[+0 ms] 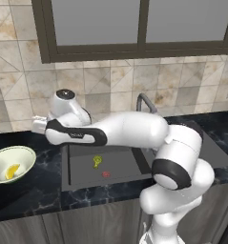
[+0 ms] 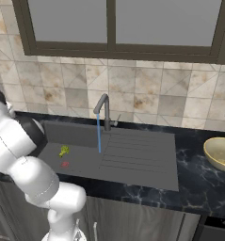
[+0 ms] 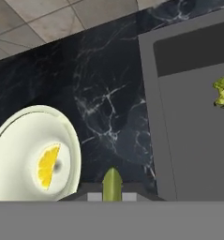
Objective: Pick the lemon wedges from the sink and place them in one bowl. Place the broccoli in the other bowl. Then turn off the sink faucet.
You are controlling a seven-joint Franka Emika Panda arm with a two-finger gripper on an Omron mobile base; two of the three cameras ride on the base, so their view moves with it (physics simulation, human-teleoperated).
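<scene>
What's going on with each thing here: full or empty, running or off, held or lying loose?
Wide cream-white bowl: upright on the dark counter, holding one yellow lemon wedge.
Yellow-green lemon wedge: pinched in the shut gripper.
Knobbly green broccoli floret: lying loose on the sink floor.
Dark grey gooseneck faucet: running, blue stream falling.
Cream bowl at the right: looks empty.

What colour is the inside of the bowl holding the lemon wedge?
Pale green inside the bowl, clearest in the hand view.

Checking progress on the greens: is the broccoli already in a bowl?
No, the broccoli lies on the sink floor beside the red spot, far from the bowl on the counter.
</scene>
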